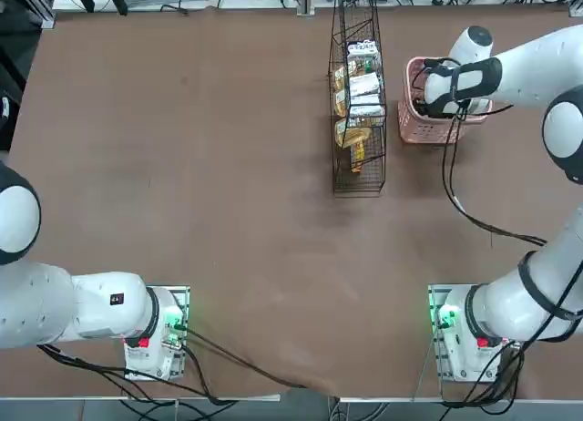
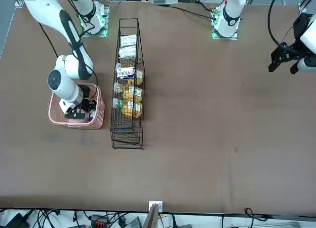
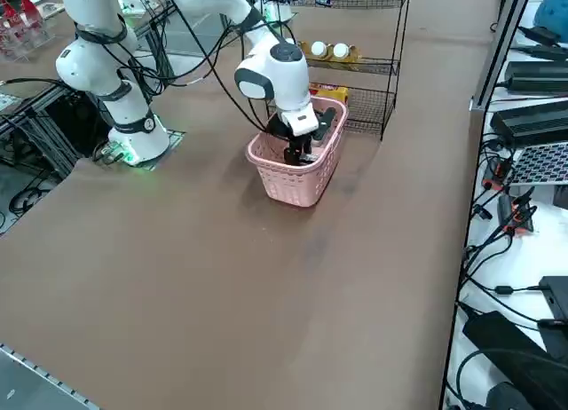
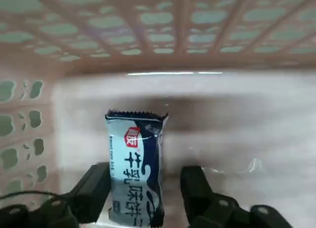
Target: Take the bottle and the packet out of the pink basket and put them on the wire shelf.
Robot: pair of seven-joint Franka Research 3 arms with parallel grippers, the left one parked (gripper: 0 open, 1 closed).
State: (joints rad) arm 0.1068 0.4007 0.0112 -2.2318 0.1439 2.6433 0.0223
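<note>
My right gripper [image 4: 145, 176] is down inside the pink basket [image 3: 293, 184], which stands just right of the wire shelf [image 1: 357, 175]. A white packet [image 4: 136, 159] with dark blue print lies on the basket floor between the two fingers. One finger [image 4: 96, 186] sits at the packet's edge and the other [image 4: 192, 183] stands a little off it, so the gripper is open. An amber bottle with a white cap [image 3: 318, 50] lies on a shelf tier, with another beside it. I see only the packet inside the basket.
The black wire shelf [image 2: 127, 139] runs lengthwise down the table with white and yellow packets [image 2: 129, 97] on its tiers. The basket's perforated walls [image 4: 148, 20] close in around the hand. Cables and equipment line the table's right edge.
</note>
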